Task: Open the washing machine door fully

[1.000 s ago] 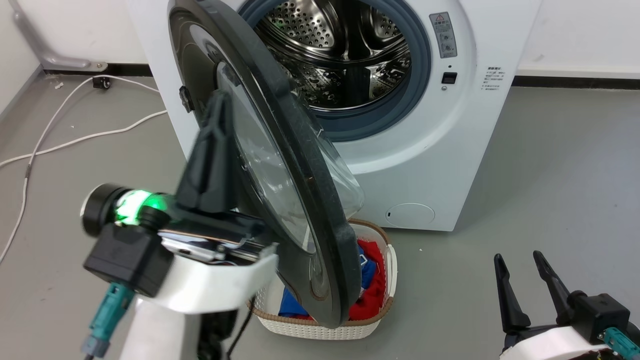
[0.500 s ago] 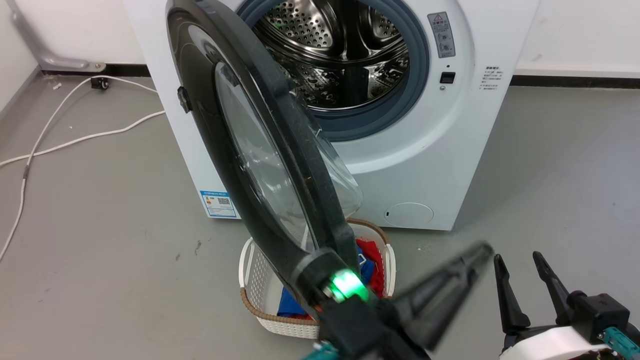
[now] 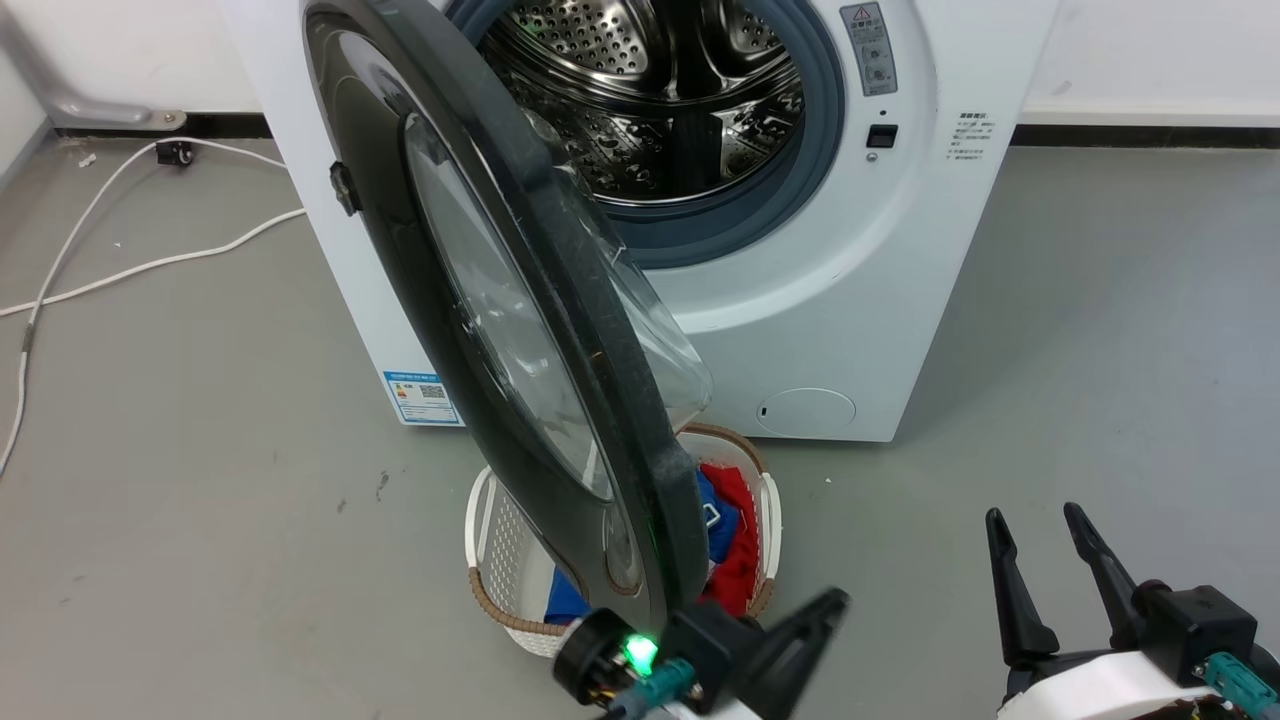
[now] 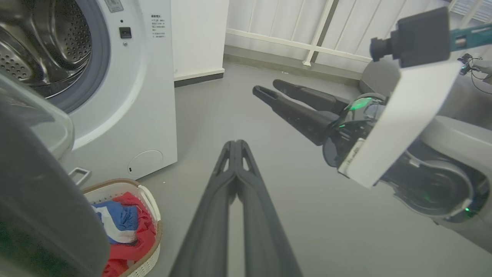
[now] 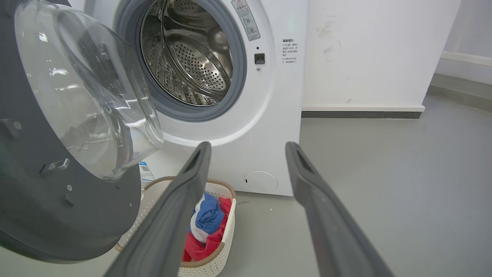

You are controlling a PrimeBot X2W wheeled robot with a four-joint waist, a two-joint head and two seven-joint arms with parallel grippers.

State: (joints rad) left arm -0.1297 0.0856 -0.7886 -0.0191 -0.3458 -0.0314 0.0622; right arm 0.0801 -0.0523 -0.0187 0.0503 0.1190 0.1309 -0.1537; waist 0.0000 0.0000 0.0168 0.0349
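Observation:
The washing machine door (image 3: 590, 380) stands swung out from the white machine (image 3: 850, 300), its black rim edge-on to me and its clear glass bowl (image 5: 84, 100) facing the steel drum (image 3: 650, 90). My left gripper (image 3: 830, 603) is low at the bottom centre, just below and right of the door's lower edge, apart from it. Its fingers (image 4: 235, 144) are pressed together with nothing between them. My right gripper (image 3: 1035, 515) rests at the lower right, well clear of the door. Its fingers (image 5: 248, 146) are spread wide.
A white laundry basket (image 3: 500, 560) with red and blue clothes sits on the floor under the door's lower edge. A round white service flap (image 3: 805, 412) is low on the machine. White cables (image 3: 150, 265) trail across the grey floor at the left.
My left arm has swung from the door's outer face at the left down and right, past its lower edge. The head camera shifted a little. The door's angle looks the same.

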